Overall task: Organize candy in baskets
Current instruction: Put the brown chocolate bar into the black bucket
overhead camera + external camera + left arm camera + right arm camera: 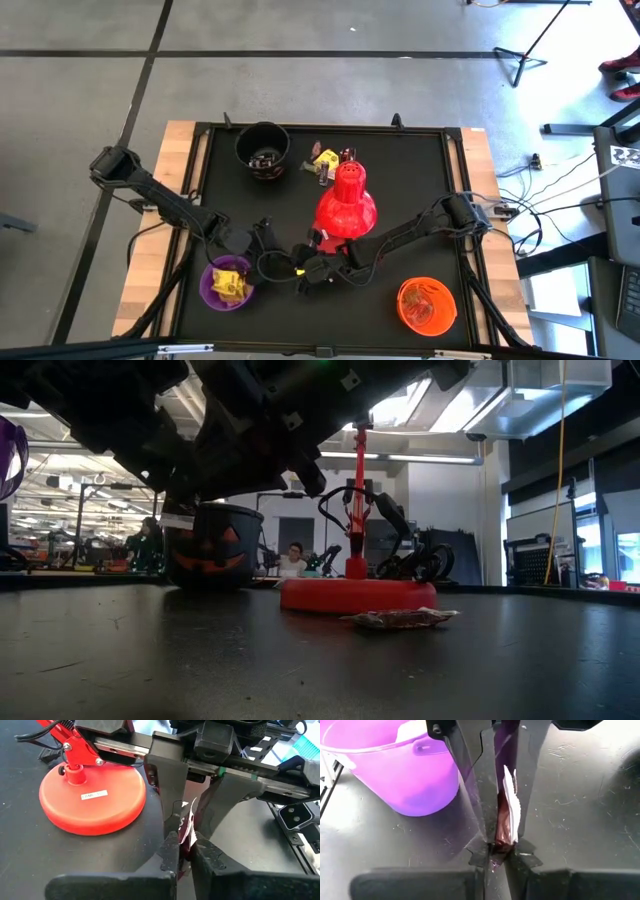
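Near the front middle of the bench (420, 170), the left gripper (186, 851) and the right gripper (500, 851) meet tip to tip. Both pairs of fingers are clamped on the same dark brown sweet (506, 822) with a crinkled silvery wrapper edge; the sweet stands upright between them, pinched at its lower end by the right fingers (479, 855) and gripped by the left fingers (170, 847) as well. Each pair is nearly together, parted only by the wrapper.

The purple bucket (227, 284), holding yellow sweets (230, 283), sits just beside the grippers on the left. The orange bucket (427, 305) is at the front right, and the black bucket (262, 149) at the back left. A red lamp (346, 206) stands in the middle, with loose sweets (325, 162) behind it.
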